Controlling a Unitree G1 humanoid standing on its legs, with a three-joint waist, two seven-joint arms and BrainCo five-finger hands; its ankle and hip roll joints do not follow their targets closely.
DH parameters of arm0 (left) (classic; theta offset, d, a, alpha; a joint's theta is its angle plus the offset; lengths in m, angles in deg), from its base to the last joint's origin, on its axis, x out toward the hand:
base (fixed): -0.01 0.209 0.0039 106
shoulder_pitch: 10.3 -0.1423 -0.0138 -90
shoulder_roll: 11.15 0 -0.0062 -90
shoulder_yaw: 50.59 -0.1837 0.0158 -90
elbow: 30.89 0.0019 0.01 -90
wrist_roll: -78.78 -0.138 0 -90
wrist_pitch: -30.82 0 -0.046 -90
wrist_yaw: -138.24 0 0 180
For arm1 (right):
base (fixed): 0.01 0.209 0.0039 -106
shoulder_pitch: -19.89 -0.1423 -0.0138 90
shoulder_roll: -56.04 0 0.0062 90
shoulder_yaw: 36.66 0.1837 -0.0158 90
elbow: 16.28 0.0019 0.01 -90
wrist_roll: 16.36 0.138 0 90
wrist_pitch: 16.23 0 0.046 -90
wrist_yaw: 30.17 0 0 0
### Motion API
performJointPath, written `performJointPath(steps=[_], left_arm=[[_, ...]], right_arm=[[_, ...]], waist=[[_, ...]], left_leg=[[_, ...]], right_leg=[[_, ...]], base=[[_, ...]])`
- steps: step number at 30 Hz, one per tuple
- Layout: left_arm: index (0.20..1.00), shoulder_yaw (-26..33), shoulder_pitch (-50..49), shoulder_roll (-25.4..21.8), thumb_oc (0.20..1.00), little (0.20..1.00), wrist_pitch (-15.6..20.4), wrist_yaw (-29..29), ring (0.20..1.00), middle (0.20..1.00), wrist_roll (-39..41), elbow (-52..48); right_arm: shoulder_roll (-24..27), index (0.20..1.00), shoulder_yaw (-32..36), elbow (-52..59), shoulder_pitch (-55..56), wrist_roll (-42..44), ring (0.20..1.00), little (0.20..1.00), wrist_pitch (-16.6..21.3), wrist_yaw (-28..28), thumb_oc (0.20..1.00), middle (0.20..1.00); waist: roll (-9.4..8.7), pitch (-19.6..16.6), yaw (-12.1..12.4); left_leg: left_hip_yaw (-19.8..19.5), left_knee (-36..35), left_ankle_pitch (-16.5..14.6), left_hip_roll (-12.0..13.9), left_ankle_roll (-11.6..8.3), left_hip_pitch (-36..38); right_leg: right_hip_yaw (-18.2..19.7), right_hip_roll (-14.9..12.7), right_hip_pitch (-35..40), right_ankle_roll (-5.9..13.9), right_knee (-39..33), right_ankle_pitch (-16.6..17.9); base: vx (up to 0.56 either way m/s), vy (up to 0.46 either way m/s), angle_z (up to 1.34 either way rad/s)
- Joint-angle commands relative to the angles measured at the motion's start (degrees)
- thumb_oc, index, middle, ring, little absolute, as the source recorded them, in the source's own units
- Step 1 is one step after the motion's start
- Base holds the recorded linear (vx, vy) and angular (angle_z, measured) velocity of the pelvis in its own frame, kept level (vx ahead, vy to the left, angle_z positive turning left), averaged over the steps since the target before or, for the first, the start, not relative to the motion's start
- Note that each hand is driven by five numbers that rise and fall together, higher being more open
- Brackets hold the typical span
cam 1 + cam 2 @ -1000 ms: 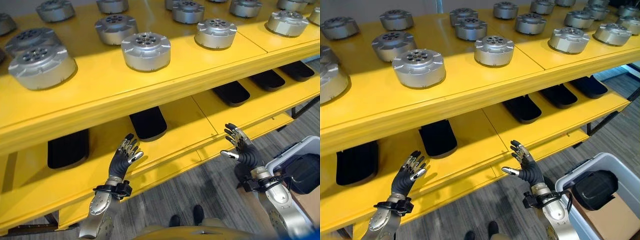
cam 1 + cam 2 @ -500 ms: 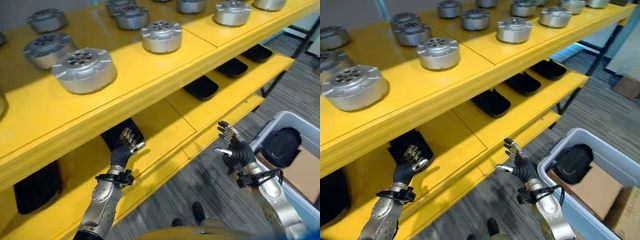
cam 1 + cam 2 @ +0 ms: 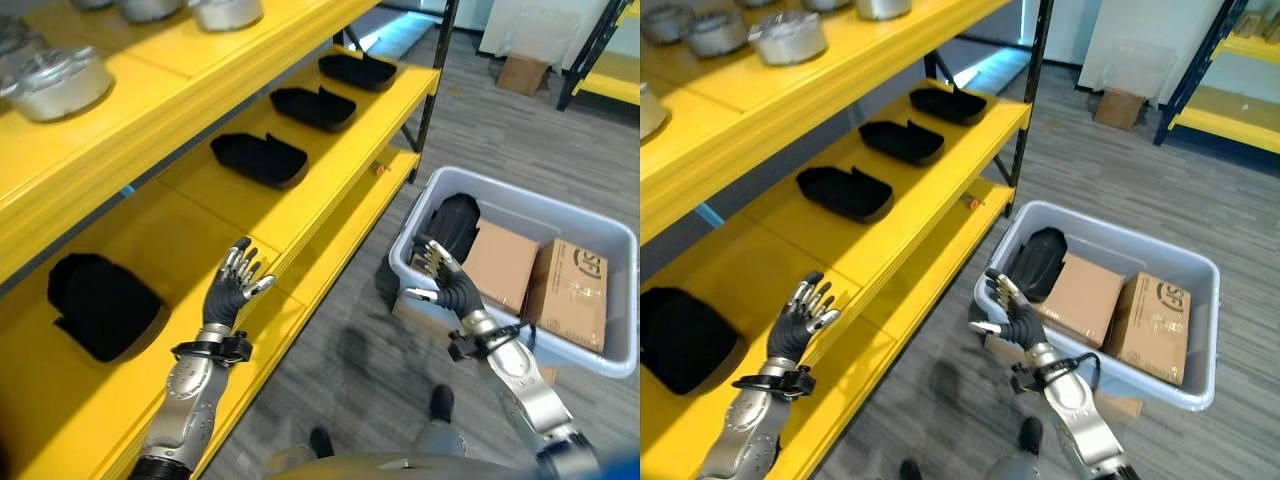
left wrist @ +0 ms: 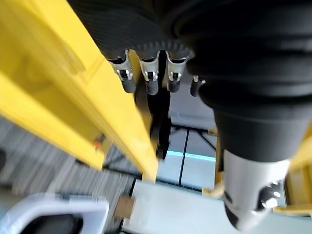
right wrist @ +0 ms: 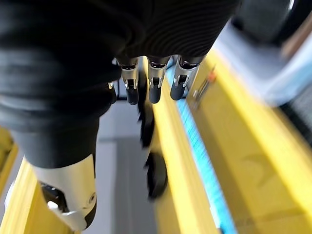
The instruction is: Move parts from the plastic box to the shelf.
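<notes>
A grey wood-grain floor [image 3: 1120, 170] runs beside a yellow shelf [image 3: 330, 190], whose upper level carries silver round parts [image 3: 787, 37] and whose lower level holds a row of black parts [image 3: 258, 158], each lying apart from the next. To the right of the shelf's end stands a pale plastic box [image 3: 1200, 330] on a cardboard carton; inside it one black part [image 3: 1038, 262] leans at the end nearest the shelf, with two cardboard cartons [image 3: 1080, 297] beside it. The left hand [image 3: 232, 292] hovers over the lower shelf board near its front edge, fingers straight and spread, holding nothing; the nearest black part [image 3: 100, 305] lies well to its left. The right hand [image 3: 447, 286] is raised at the near rim of the box, just beside the black part inside, with fingers relaxed and apart and nothing in its grasp.
</notes>
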Motion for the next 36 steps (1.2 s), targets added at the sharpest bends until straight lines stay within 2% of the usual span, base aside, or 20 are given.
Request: performJointPath(steps=[1, 2, 7, 10, 11, 12, 13, 14, 15, 17, 18, 19, 21, 22, 23, 24, 25, 26, 30, 36], left_arm=[[1.000, 0.53, 3.22, -2.62, 1.000, 1.000, 3.07, 0.09, 1.000, 1.000, 0.31, -0.97], [1.000, 0.16, 3.80, -2.44, 1.000, 1.000, 2.98, 0.14, 1.000, 1.000, 0.62, -0.20], [1.000, -0.47, 4.83, -2.08, 1.000, 1.000, 2.93, 0.15, 1.000, 1.000, 0.67, 0.79], [1.000, -0.72, 4.62, -2.13, 1.000, 1.000, 3.01, 0.15, 1.000, 1.000, 0.53, 0.71], [1.000, -0.19, 3.94, -2.01, 1.000, 1.000, 3.01, 0.13, 1.000, 1.000, 0.32, 0.17], [1.000, -0.19, 3.94, -2.01, 1.000, 1.000, 3.01, 0.13, 1.000, 1.000, 0.32, 0.17], [1.000, 0.08, 2.98, -1.89, 1.000, 1.000, 2.92, 0.39, 1.000, 1.000, 0.57, -0.34], [1.000, 0.24, 2.08, -2.03, 1.000, 1.000, 2.96, 0.60, 1.000, 1.000, 0.67, -1.05], [1.000, 0.37, 1.73, -1.84, 1.000, 1.000, 2.98, 0.59, 1.000, 1.000, 0.90, -1.45], [1.000, 0.44, 1.47, -1.64, 1.000, 1.000, 2.85, 0.68, 1.000, 1.000, 1.15, -1.73], [1.000, 0.74, 0.77, -1.73, 1.000, 1.000, 3.02, 0.65, 1.000, 1.000, 1.33, -1.91], [1.000, 0.74, 0.72, -1.74, 1.000, 1.000, 3.02, 0.66, 1.000, 1.000, 1.34, -1.93], [1.000, 1.12, 0.61, -1.84, 1.000, 1.000, 3.46, 0.29, 1.000, 1.000, 1.26, -1.94], [1.000, 1.10, 0.61, -1.80, 1.000, 1.000, 3.48, 0.29, 1.000, 1.000, 1.25, -1.91], [1.000, 1.48, 0.31, -1.75, 1.000, 1.000, 4.06, 0.03, 1.000, 1.000, 1.34, -1.82], [1.000, 1.85, 0.40, -1.79, 1.000, 1.000, 4.44, -0.38, 1.000, 1.000, 1.03, -2.03], [1.000, 2.47, -0.10, -1.33, 1.000, 1.000, 4.77, 0.05, 1.000, 1.000, 1.35, -2.03], [1.000, 2.80, -0.12, -1.22, 1.000, 1.000, 4.94, 0.67, 1.000, 1.000, 1.55, -2.32], [1.000, 2.98, -0.40, -2.52, 1.000, 1.000, 5.22, 0.69, 1.000, 1.000, 1.04, -2.49], [1.000, 3.27, 1.15, -4.69, 1.000, 1.000, 5.49, -1.54, 1.000, 1.000, -0.80, -2.19]], right_arm=[[-0.41, 1.000, 0.86, 3.65, -2.76, 0.86, 1.000, 1.000, 3.39, 0.03, 1.000, 1.000], [0.00, 1.000, 1.07, 3.44, -2.83, 1.36, 1.000, 1.000, 3.54, -0.05, 1.000, 1.000], [0.59, 1.000, 2.94, 3.40, -1.93, 1.81, 1.000, 1.000, 4.10, -1.17, 1.000, 1.000], [1.74, 1.000, 4.27, 4.30, -0.62, 1.91, 1.000, 1.000, 4.77, -1.30, 1.000, 1.000], [1.93, 1.000, 4.29, 4.44, -0.45, 2.19, 1.000, 1.000, 4.93, -0.96, 1.000, 1.000], [1.93, 1.000, 4.29, 4.44, -0.45, 2.19, 1.000, 1.000, 4.93, -0.96, 1.000, 1.000], [2.25, 1.000, 4.32, 4.49, -0.41, 2.53, 1.000, 1.000, 5.19, -1.09, 1.000, 1.000], [2.92, 1.000, 4.36, 5.11, -0.80, 2.65, 1.000, 1.000, 5.40, -0.99, 1.000, 1.000], [3.16, 1.000, 4.22, 5.35, -1.20, 2.46, 1.000, 1.000, 5.38, -1.07, 1.000, 1.000], [3.32, 1.000, 4.19, 5.12, -1.80, 1.80, 1.000, 1.000, 5.43, -1.61, 1.000, 1.000], [3.37, 1.000, 4.18, 5.13, -2.40, 1.60, 1.000, 1.000, 5.73, -1.93, 1.000, 1.000], [3.37, 1.000, 4.16, 5.13, -2.38, 1.60, 1.000, 1.000, 5.73, -1.94, 1.000, 1.000], [3.55, 1.000, 4.02, 4.81, -2.63, 1.54, 1.000, 1.000, 6.06, -2.15, 1.000, 1.000], [3.59, 1.000, 3.99, 4.78, -2.63, 1.54, 1.000, 1.000, 6.07, -2.16, 1.000, 1.000], [3.92, 1.000, 3.91, 4.31, -2.62, 1.40, 1.000, 1.000, 6.26, -2.23, 1.000, 1.000], [4.09, 1.000, 3.87, 4.05, -2.63, 0.89, 1.000, 1.000, 6.44, -2.53, 1.000, 1.000], [3.76, 1.000, 3.83, 3.53, -2.07, 0.98, 1.000, 1.000, 6.25, -2.03, 1.000, 1.000], [3.32, 1.000, 4.38, 3.32, -0.93, 0.39, 1.000, 1.000, 6.24, -1.77, 1.000, 1.000], [2.51, 1.000, 5.69, 4.32, 1.89, 1.48, 1.000, 1.000, 5.61, -1.12, 1.000, 1.000], [1.12, 1.000, 3.55, 3.75, 0.48, 1.65, 1.000, 1.000, 4.35, -1.22, 1.000, 1.000]], waist=[[-1.65, -2.65, -0.51], [-1.60, -2.82, -1.16], [-0.88, -2.88, -2.76], [-0.06, -2.19, -3.73], [0.00, -1.56, -3.55], [0.00, -1.56, -3.55], [-0.89, -0.42, -2.83], [-2.05, 1.54, -1.41], [-2.19, 2.06, -1.25], [-2.57, 2.77, -0.37], [-2.37, 3.15, 0.25], [-2.48, 3.34, 0.52], [-1.56, 3.78, 1.21], [-1.60, 3.85, 1.39], [-0.44, 4.38, 2.11], [0.18, 4.55, 2.55], [1.14, 4.30, 2.00], [2.04, 3.68, 1.53], [1.25, 3.81, 0.58], [-1.15, 3.97, 0.48]], left_leg=[[-5.01, 0.38, -1.34, -1.83, 1.28, -0.04], [-4.68, 1.27, -1.26, -0.19, 0.40, -0.26], [-3.85, 3.21, 0.17, 3.50, -2.08, -0.60], [-3.95, 8.42, 3.88, 6.39, -3.79, -1.50], [-5.17, 15.16, 7.16, 8.10, -4.37, -3.68], [-5.17, 15.16, 7.16, 8.10, -4.37, -3.68], [-7.37, 26.22, 10.32, 8.01, -3.84, -8.73], [-10.15, 34.81, 11.71, 5.19, -3.23, -13.28], [-10.79, 35.68, 11.29, 4.79, -2.86, -14.84], [-11.88, 32.92, 10.38, 4.95, -2.15, -18.79], [-13.59, 26.44, 9.87, 6.38, -2.13, -19.76], [-13.23, 25.97, 9.94, 6.40, -2.15, -19.11], [-15.47, 14.58, 12.50, 9.41, -3.13, -20.07], [-15.13, 13.46, 12.94, 9.51, -3.25, -19.24], [-17.26, 6.42, 16.24, 11.61, -5.32, -18.73], [-18.97, 4.11, 17.73, 12.22, -6.41, -18.14], [-18.46, 3.17, 15.51, 12.34, -6.70, -16.12], [-14.45, 1.27, 15.24, 13.01, -7.54, -14.00], [-11.03, 0.90, 11.61, 10.13, -6.53, -11.98], [-7.41, 0.41, 8.54, 6.62, -4.58, -12.17]], right_leg=[[0.32, -2.69, -2.74, 2.75, 6.46, 0.99], [0.07, -1.62, -2.33, 2.05, 6.57, -0.35], [-0.01, 0.92, -2.08, 0.44, 7.25, -3.31], [0.32, 3.58, -1.96, -1.81, 8.28, -5.81], [1.26, 5.82, -1.14, -3.53, 7.67, -6.96], [1.26, 5.82, -1.14, -3.53, 7.67, -6.96], [2.19, 7.11, 0.18, -5.44, 6.63, -8.04], [3.05, 7.24, 1.27, -6.59, 5.99, -8.47], [3.30, 7.34, 1.35, -6.49, 5.72, -8.77], [4.37, 6.85, 1.98, -5.82, 5.11, -8.92], [5.89, 6.74, 2.44, -4.80, 4.70, -9.04], [6.19, 6.71, 2.68, -4.80, 4.68, -9.09], [7.85, 6.57, 2.71, -3.49, 4.90, -9.82], [8.05, 6.60, 2.78, -3.54, 5.06, -10.02], [9.85, 5.99, 2.68, -2.51, 5.28, -10.64], [10.89, 5.80, 2.61, -1.77, 5.22, -10.87], [12.11, 5.68, 2.07, -1.18, 4.80, -10.65], [12.64, 5.27, 2.51, -0.74, 4.07, -9.74], [13.05, 1.54, 4.09, 0.92, 2.88, -8.17], [14.50, -2.79, 0.90, 3.90, 1.35, -4.70]], base=[[0.11, -0.244, -0.32], [0.08, -0.183, -0.34], [0.11, -0.177, -0.02], [0.13, -0.234, 0.01], [0.09, -0.196, -0.11], [0.10, -0.305, -0.21], [0.07, -0.280, -0.27], [0.09, -0.293, -0.54], [0.08, -0.136, -0.67], [0.14, 0.058, -0.56], [0.16, 0.114, -0.23], [0.18, 0.175, -0.32], [0.12, 0.177, -0.76], [0.14, 0.255, -0.73], [0.13, 0.247, -0.61], [0.13, 0.369, -0.79], [0.17, 0.375, -1.38], [0.20, 0.356, -1.41], [0.16, 0.272, -0.48], [0.01, 0.187, -0.08]])
